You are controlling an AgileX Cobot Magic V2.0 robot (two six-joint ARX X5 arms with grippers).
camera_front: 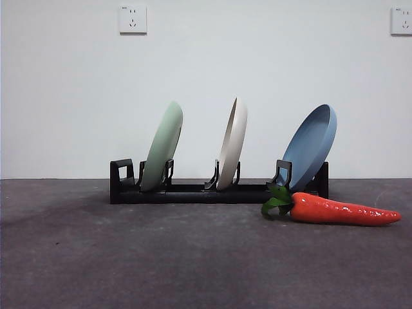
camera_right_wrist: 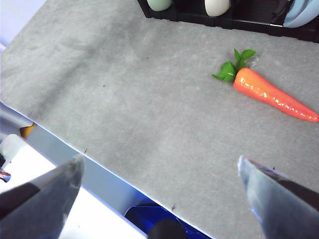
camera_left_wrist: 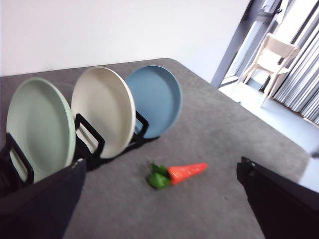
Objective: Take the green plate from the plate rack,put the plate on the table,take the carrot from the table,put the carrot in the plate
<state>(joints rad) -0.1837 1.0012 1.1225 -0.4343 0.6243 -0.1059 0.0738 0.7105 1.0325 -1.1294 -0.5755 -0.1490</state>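
The green plate stands on edge in the leftmost slot of the black plate rack, leaning right. In the left wrist view the green plate is the nearest to my left gripper, which hovers open and empty above the table, apart from the rack. The carrot lies on the table in front of the rack's right end, leaves toward the rack. My right gripper hangs open and empty over the table's front edge, well short of the carrot. Neither arm shows in the front view.
A cream-white plate fills the rack's middle slot and a blue plate the right one, just behind the carrot's leaves. The table's front edge runs beneath the right gripper. A chair stands off the table, far away.
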